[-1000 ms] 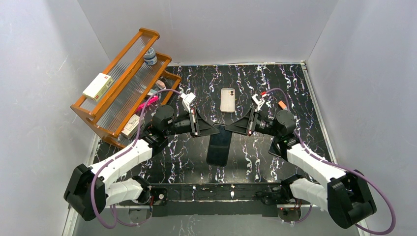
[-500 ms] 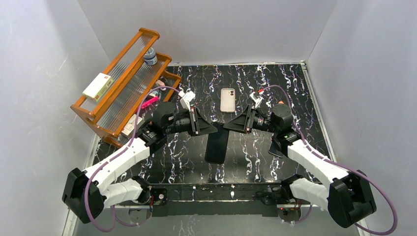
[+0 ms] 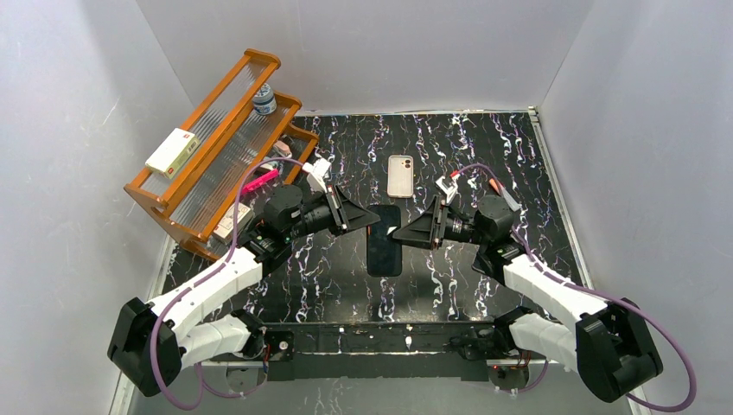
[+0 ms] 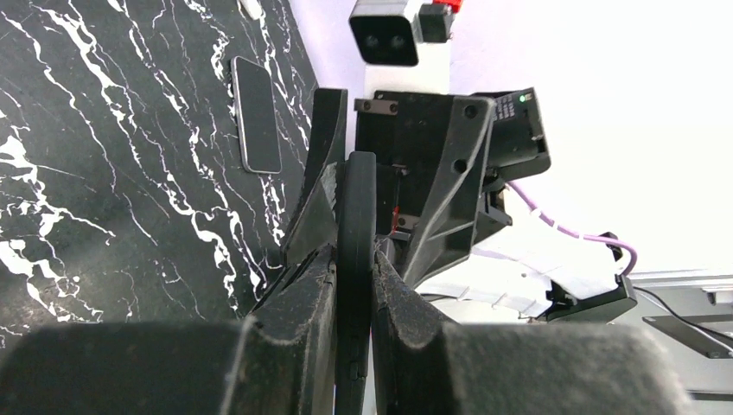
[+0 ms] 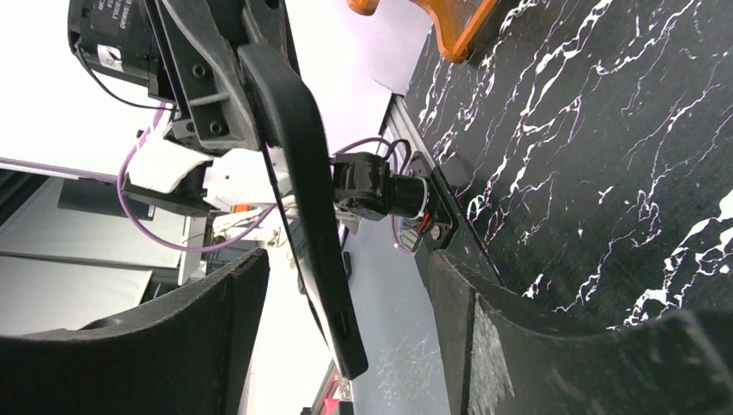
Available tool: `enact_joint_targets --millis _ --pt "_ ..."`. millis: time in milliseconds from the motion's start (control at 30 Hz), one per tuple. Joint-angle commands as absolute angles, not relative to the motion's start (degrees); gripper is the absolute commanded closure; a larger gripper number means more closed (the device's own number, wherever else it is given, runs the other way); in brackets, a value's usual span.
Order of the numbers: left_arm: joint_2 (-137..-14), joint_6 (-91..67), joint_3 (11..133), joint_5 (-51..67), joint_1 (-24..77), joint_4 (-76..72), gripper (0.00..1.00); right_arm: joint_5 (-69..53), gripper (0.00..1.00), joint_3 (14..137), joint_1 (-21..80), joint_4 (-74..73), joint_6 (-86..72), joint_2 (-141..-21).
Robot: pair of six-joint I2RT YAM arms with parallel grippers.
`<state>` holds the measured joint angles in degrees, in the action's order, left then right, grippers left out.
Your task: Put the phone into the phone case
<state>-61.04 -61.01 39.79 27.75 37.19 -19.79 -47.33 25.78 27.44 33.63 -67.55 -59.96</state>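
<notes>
The black phone hangs above the middle of the table, long axis pointing away from the arm bases. My left gripper is shut on its far left part. In the left wrist view the phone stands edge-on, pinched between both fingers of that gripper. My right gripper is open at the phone's right edge. In the right wrist view the phone sits in the gap of that gripper, touching neither pad. The cream phone case lies flat on the table beyond the phone.
An orange wooden rack with a box, a small bottle and other items stands at the back left; its corner shows in the right wrist view. A dark, pale-rimmed flat slab lies on the black marbled table.
My right gripper has opened and let go of the phone. The left gripper has kept its hold, and the phone has shifted a little toward the far side.
</notes>
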Motion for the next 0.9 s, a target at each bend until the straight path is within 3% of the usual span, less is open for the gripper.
enact_joint_targets --millis 0,267,433,533,667,800,867 --pt "-58.62 -63.38 39.73 26.41 36.87 -25.62 1.00 -48.63 0.27 24.62 28.49 40.25 -68.61 -60.02" --pt "-58.81 -62.56 38.80 24.82 36.90 -24.26 1.00 -47.74 0.45 23.03 30.13 46.14 -71.75 -61.96" --pt "-58.37 -58.38 39.29 22.46 36.85 -17.87 1.00 -45.68 0.82 22.99 30.23 45.03 -71.56 -61.22" --pt "-58.27 -55.51 40.23 20.75 36.90 -12.91 1.00 -44.63 0.99 22.47 30.19 44.91 -71.41 -60.92" --pt "-58.11 -53.24 41.20 18.88 36.85 -8.40 0.99 -43.87 0.99 21.98 30.23 44.91 -71.45 -61.08" --pt "-57.64 -50.80 43.00 16.62 36.89 -3.47 0.62 -43.42 0.99 21.88 30.23 44.78 -71.39 -61.79" --pt "-57.30 -48.47 44.55 14.53 36.89 1.15 0.49 -43.01 0.99 21.97 30.18 44.20 -70.87 -62.22"
